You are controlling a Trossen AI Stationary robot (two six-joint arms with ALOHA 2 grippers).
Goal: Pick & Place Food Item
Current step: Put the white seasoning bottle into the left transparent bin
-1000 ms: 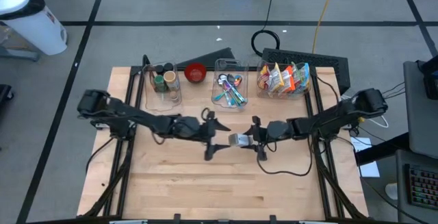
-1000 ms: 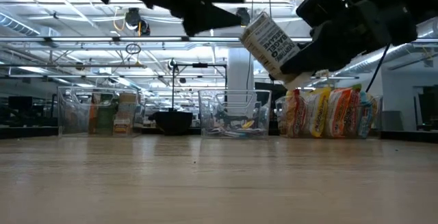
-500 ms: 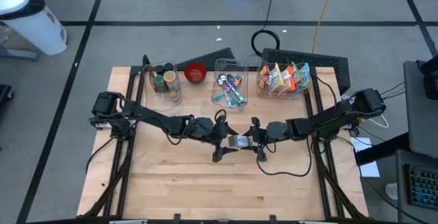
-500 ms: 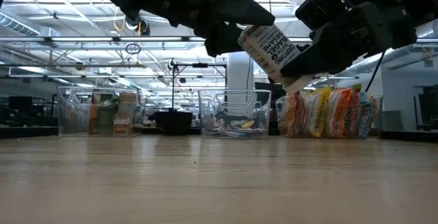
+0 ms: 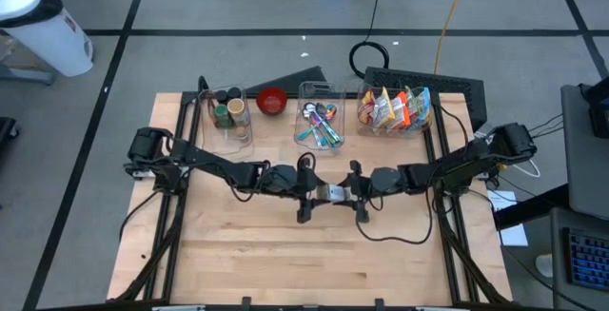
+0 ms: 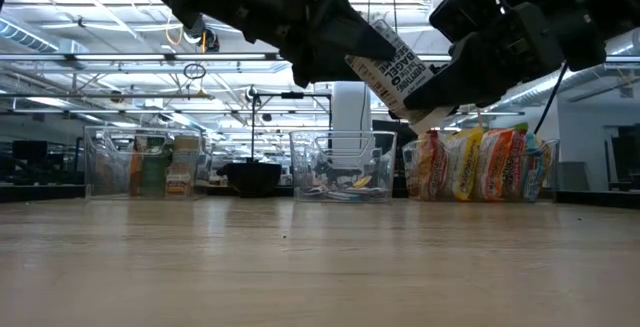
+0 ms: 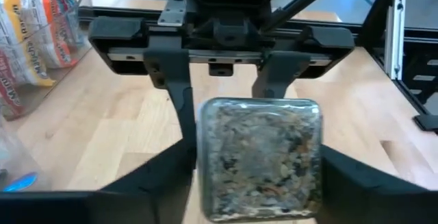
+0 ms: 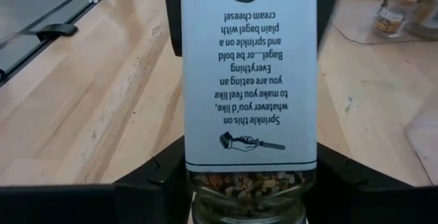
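A seasoning jar point(image 5: 331, 193) with a white printed label hangs in the air over the middle of the table, between my two grippers. In the low view the jar point(image 6: 395, 62) is tilted, its glass base end up toward my left gripper point(image 6: 345, 52) and its white cap end down in my right gripper point(image 6: 440, 92). My left gripper point(image 5: 319, 195) comes from the table's left and my right gripper point(image 5: 350, 192) from the right. Only the right one is shut on the jar. My left gripper has the jar's base end point(image 7: 260, 159) between its two fingers, one on each side wall. The fingers come roughly level from the table's left, along the jar. The jar is clear of the table. My right gripper pinches the jar near its cap end, just below the label point(image 8: 250, 183), between its two fingers. The fingers come from the table's right, slanting slightly down, across the jar. The jar is clear of the table and tilted, base end higher.
Along the far edge stand a clear bin of jars point(image 5: 228, 116), a red bowl point(image 5: 272, 101), a clear bin of utensils point(image 5: 320, 121) and a clear bin of snack packets point(image 5: 393, 109). Bare wooden tabletop point(image 5: 314, 263) lies on the near side.
My left gripper has gone toward the table's right and a little down, up to the jar held by my right gripper. Its fingers have come over the jar's base end and closed in on it. My right gripper has kept still.
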